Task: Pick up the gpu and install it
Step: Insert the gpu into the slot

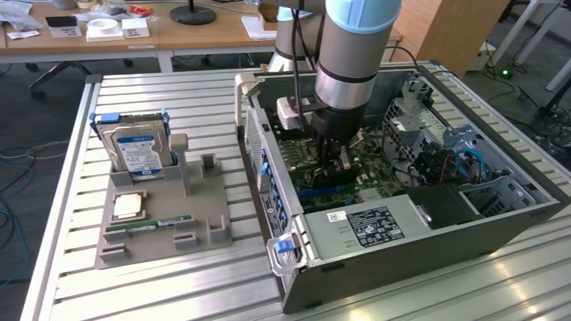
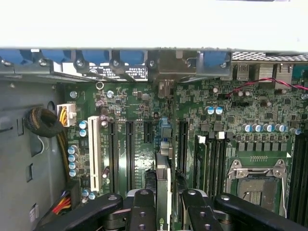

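The gpu (image 1: 339,179) is a thin dark card standing on edge, low over the green motherboard (image 1: 375,177) inside the open computer case (image 1: 267,160). My gripper (image 1: 330,166) reaches straight down into the case and is shut on the card. In the wrist view the gpu (image 2: 162,175) shows edge-on between my black fingers (image 2: 143,207). It runs along the row of black expansion slots (image 2: 130,154) toward the case's rear wall (image 2: 168,62). Whether its lower edge sits in a slot is hidden.
A grey holder (image 1: 205,207) at the exterior view's left carries a blue-labelled hard drive (image 1: 138,150), a processor chip (image 1: 128,205) and a green RAM stick (image 1: 147,225). Inside the case are the power supply (image 1: 375,224), drive cage (image 1: 464,160), a white slot (image 2: 95,154) and the processor socket (image 2: 257,185).
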